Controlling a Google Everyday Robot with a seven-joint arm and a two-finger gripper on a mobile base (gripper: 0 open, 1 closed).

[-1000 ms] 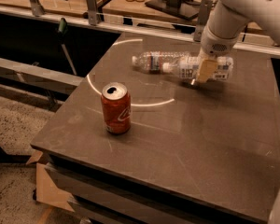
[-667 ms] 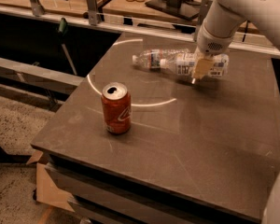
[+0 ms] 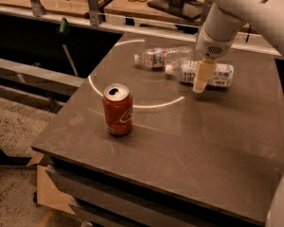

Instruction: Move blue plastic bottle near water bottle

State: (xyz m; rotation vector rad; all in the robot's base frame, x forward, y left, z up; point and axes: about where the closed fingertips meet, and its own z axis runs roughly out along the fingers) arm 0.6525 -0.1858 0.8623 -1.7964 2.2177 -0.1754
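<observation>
The blue plastic bottle [image 3: 218,74] lies on its side on the far right part of the dark table [image 3: 189,141], with its white cap pointing left and its large white label to the right. The water bottle [image 3: 163,57], clear and ribbed with a red-and-blue band, lies on its side just behind and left of it, almost touching. My gripper [image 3: 199,85] hangs from the white arm [image 3: 236,13] straight over the middle of the blue plastic bottle and hides part of it.
An orange soda can [image 3: 118,109] stands upright at the front left of the table. A light ring is reflected on the tabletop between the can and the bottles. A counter with jars and a monitor stand runs behind the table.
My gripper has shifted slightly left over the blue plastic bottle. The two bottles and the can lie about where they were.
</observation>
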